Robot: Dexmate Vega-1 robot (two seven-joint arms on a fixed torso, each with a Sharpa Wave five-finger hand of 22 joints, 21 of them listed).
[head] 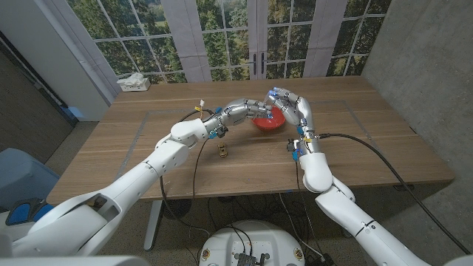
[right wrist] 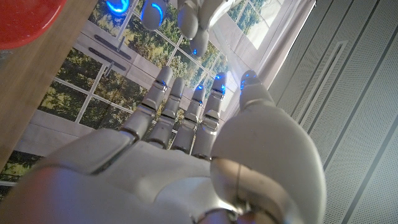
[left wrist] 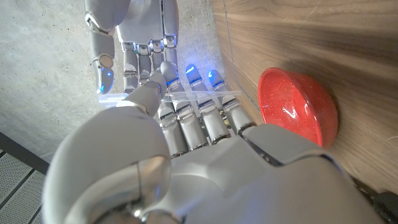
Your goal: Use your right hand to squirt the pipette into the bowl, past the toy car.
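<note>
Low on the table near the front edge, small toy car, well apart from both hands. Farther back, red bowl on the wood. Over the bowl, left hand and right hand, fingertips close together. Left hand pinching a clear pipette under the thumb. Right hand fingers bent and a bit apart, maybe just touching the pipette.

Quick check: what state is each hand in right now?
Left hand: holding the clear pipette, above the red bowl.
Right hand: part closed, fingers bent, nothing in it.
</note>
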